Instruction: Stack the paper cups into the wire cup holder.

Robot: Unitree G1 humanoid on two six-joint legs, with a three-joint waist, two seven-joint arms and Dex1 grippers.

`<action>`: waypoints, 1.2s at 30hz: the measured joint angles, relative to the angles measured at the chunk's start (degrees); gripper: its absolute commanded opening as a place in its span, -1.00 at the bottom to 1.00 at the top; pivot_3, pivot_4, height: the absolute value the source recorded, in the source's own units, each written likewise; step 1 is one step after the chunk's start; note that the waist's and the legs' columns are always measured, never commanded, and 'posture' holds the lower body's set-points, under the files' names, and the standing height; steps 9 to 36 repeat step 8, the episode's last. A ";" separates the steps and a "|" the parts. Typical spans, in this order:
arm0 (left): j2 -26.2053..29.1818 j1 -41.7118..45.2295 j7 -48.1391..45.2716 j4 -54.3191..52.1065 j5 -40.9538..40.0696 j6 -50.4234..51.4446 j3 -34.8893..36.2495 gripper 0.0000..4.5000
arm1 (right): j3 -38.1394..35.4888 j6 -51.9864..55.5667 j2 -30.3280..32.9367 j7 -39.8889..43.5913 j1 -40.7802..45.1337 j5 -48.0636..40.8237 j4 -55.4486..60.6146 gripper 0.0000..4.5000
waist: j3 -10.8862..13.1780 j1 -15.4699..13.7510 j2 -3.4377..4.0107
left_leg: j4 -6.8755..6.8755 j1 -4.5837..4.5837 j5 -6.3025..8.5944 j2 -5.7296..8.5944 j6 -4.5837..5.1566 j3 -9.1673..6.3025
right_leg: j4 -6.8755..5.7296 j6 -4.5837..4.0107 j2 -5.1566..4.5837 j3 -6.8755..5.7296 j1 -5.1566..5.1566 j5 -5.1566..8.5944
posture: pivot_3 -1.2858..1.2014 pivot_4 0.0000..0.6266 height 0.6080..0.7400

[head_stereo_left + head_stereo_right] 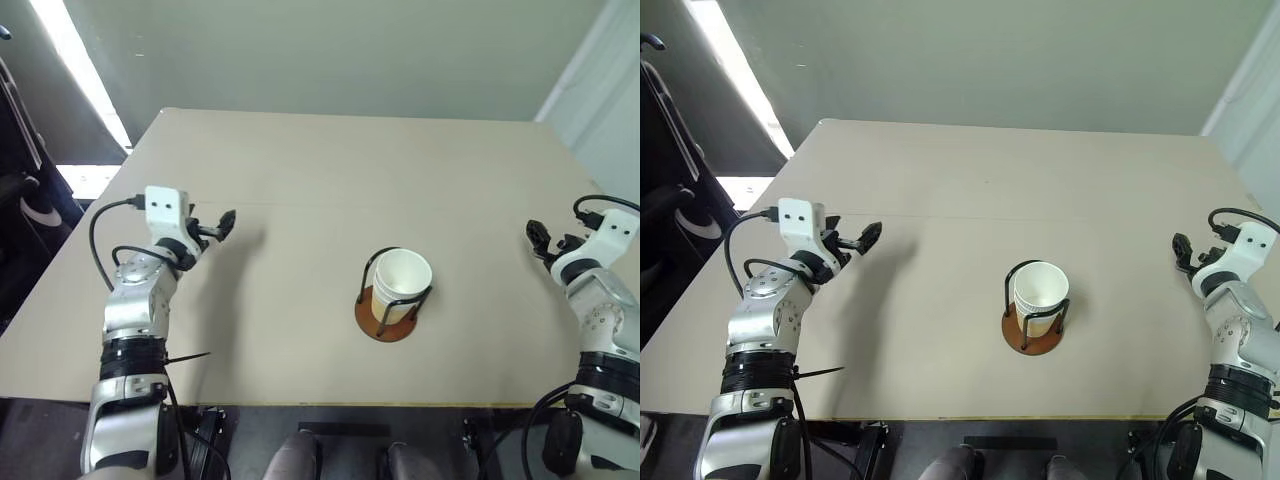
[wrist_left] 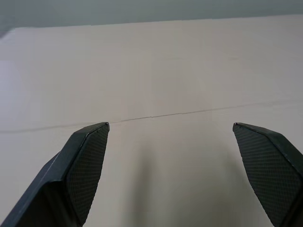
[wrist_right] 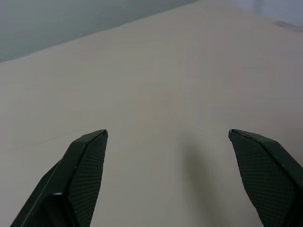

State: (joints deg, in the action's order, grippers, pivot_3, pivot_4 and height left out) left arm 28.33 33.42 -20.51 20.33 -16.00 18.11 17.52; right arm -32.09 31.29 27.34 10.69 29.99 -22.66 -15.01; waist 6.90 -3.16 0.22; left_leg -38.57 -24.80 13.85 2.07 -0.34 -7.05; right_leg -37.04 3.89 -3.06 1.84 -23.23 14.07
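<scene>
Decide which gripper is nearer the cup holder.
Roughly equal; the right gripper looks slightly nearer. The left gripper sits to the left of the cup holder, while the right gripper sits to its right, both apart from it.

The left pincer (image 2: 170,128) is hanging just above the tabletop (image 2: 156,71), its two black textured fingers (image 2: 87,161) standing wide apart with nothing between them. A thin seam (image 2: 189,113) is running across the pale beige surface just beyond the fingertips. A soft shadow is lying between the fingers.
</scene>
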 measured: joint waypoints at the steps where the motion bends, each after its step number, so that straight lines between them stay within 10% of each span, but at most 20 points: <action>1: -0.20 -0.02 0.70 0.04 -0.13 0.08 0.33 1.00 | 0.03 0.00 0.17 0.00 0.04 -0.07 -0.15 0.84 | 0.00 -0.08 0.00 | 0.00 0.00 0.00 0.01 0.00 0.00 | -0.01 -0.01 0.00 -0.01 0.01 0.00 | 0.03 -0.52 1.00; 36: -0.08 -0.84 1.97 0.60 0.40 0.07 0.25 1.00 | 0.51 -0.62 2.80 -0.84 1.06 0.72 -2.80 0.84 | 0.00 -0.22 0.00 | 0.02 0.02 -0.01 0.03 -0.02 -0.01 | -0.02 -0.03 0.00 -0.01 0.01 -0.01 | 0.03 -0.52 1.00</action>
